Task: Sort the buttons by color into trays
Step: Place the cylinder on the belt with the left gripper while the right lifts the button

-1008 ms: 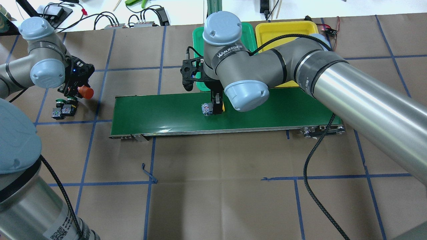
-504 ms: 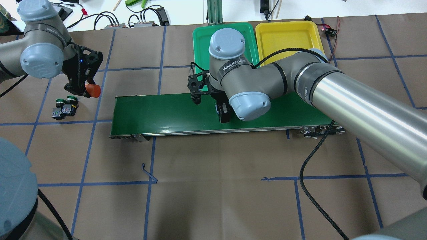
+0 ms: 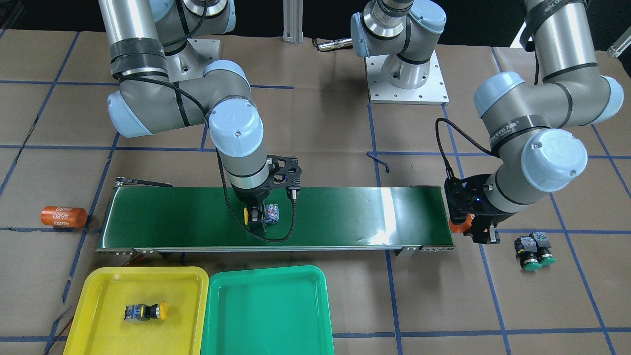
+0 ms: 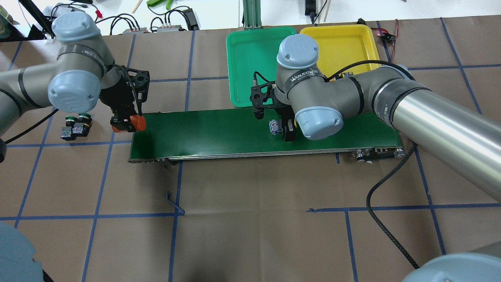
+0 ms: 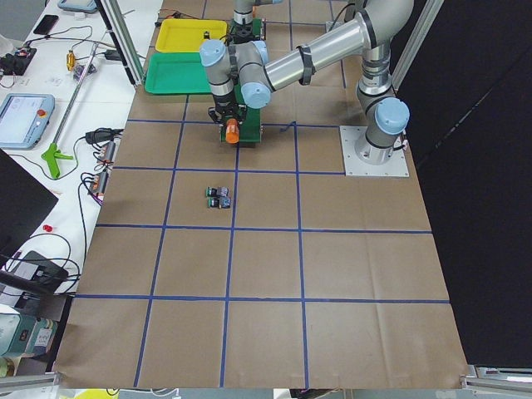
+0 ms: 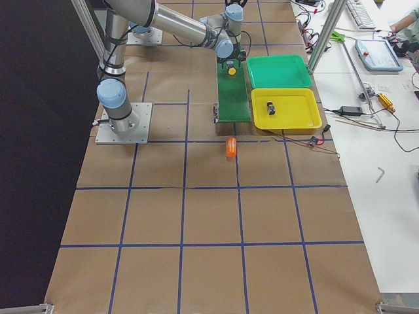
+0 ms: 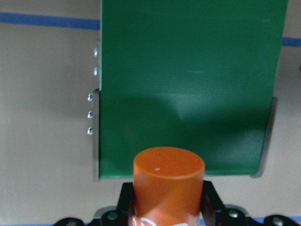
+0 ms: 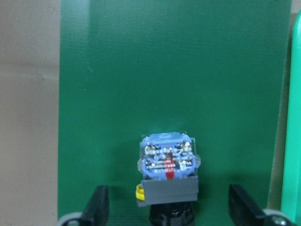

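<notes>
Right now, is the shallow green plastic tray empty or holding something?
Empty. In the front-facing view the shallow green plastic tray shows only its bare floor, nothing lying in it.

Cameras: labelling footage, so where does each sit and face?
Front: across the table, facing the robot; yellow tray, green tray nearest.
Overhead: behind the robot, looking down on belt; left arm, right arm.
Left side: table's end; left arm near.
Right side: opposite end; right arm near.
Left wrist: over belt's end; left claw, orange cylinder.
Right wrist: over belt; right claw, yellow button.
Front, overhead share belt, trays.
</notes>
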Robot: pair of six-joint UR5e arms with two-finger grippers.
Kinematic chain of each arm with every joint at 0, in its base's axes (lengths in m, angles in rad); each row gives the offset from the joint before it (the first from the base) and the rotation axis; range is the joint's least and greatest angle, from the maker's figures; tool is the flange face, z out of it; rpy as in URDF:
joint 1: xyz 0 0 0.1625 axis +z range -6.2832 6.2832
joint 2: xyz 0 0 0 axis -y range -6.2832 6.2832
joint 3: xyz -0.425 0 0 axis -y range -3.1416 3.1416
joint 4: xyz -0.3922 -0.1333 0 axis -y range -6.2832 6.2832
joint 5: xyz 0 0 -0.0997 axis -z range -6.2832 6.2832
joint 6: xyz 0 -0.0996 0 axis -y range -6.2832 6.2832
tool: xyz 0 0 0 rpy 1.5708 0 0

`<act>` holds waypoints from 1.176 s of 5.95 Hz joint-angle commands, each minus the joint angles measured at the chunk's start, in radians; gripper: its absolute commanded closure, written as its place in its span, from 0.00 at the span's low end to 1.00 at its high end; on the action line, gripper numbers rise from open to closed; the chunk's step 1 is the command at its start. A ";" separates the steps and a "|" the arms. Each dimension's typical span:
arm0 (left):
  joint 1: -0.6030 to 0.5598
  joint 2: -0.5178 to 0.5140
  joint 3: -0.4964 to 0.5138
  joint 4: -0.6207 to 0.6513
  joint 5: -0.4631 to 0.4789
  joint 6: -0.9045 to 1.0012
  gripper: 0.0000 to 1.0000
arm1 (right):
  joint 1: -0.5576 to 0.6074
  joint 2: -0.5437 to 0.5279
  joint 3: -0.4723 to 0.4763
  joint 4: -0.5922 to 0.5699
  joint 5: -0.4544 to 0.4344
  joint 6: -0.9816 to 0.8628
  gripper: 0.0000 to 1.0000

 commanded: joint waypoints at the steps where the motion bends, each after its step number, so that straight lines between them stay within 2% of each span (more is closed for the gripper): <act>1: -0.093 0.005 -0.046 0.056 0.001 -0.079 0.98 | -0.046 -0.011 0.005 0.002 -0.006 -0.067 0.70; 2: -0.093 -0.007 -0.048 0.080 0.000 -0.079 0.90 | -0.087 -0.031 0.006 0.007 -0.026 -0.116 0.86; 3: -0.094 -0.006 -0.052 0.076 -0.002 -0.073 0.37 | -0.104 -0.037 0.017 0.016 -0.028 -0.128 0.89; 4: -0.091 0.002 -0.051 0.067 0.001 -0.078 0.02 | -0.124 -0.047 0.017 0.007 -0.042 -0.160 0.89; 5: -0.075 0.025 -0.040 0.067 0.009 -0.079 0.01 | -0.191 -0.089 0.005 0.010 -0.049 -0.214 0.89; 6: 0.008 0.046 -0.028 0.067 0.007 -0.102 0.01 | -0.256 -0.075 -0.052 0.002 -0.043 -0.277 0.88; 7: 0.127 0.062 -0.026 0.065 -0.002 -0.130 0.01 | -0.270 -0.011 -0.143 -0.002 -0.042 -0.282 0.88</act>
